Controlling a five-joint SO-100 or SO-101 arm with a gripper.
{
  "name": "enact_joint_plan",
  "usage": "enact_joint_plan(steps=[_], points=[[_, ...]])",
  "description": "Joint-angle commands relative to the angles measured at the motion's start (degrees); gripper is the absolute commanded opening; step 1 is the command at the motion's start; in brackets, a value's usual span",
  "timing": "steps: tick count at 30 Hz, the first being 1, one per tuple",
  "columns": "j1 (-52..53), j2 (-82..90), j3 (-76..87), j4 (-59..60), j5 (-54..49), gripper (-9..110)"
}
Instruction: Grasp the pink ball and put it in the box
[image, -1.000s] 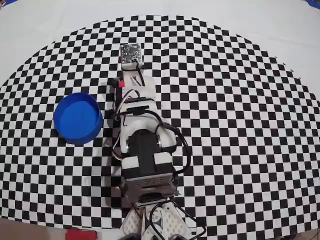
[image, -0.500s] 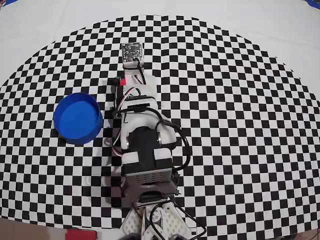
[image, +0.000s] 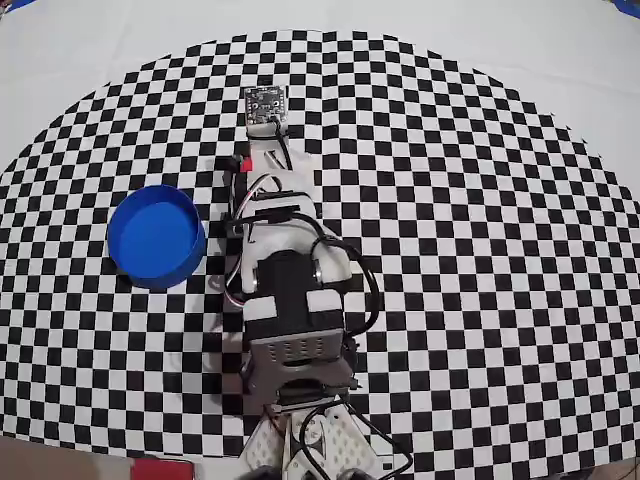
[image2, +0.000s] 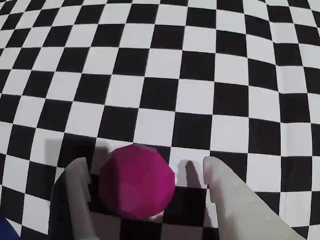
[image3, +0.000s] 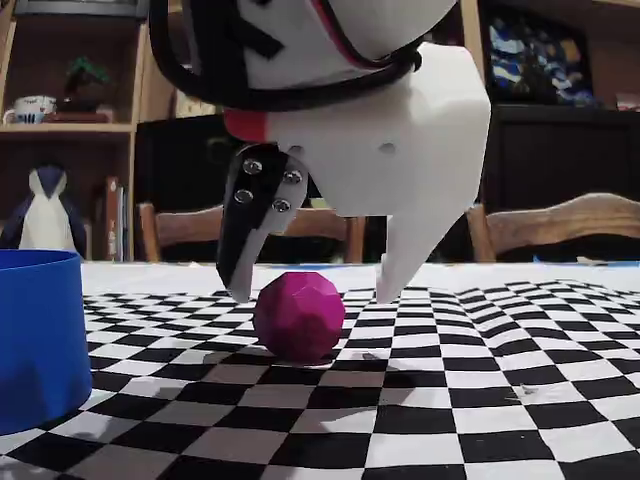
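Note:
The pink ball (image2: 136, 181) rests on the checkered cloth between my two white fingers. In the fixed view the ball (image3: 298, 315) sits on the table with my gripper (image3: 314, 295) open just above and around it, one fingertip on each side. Neither finger visibly presses on it; a gap shows on the right side in the wrist view. The box (image: 155, 236), a round blue tub, stands to the left of the arm in the overhead view and at the near left as the box (image3: 35, 335) in the fixed view. From overhead the ball is hidden under the arm (image: 285, 290).
The black-and-white checkered cloth (image: 480, 250) covers the table. Behind the table in the fixed view stand wooden chairs (image3: 560, 225) and a shelf with a penguin figure (image3: 45, 210).
The arm has stayed nearly still over the same spot. The blue box has not moved.

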Motion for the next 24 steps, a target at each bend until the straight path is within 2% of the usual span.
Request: enact_joint_plan(steps=[1, 24], points=[[-0.3, 0.4, -2.4, 0.3, 0.3, 26], [-1.4, -1.3, -3.5, 0.3, 0.3, 26]])
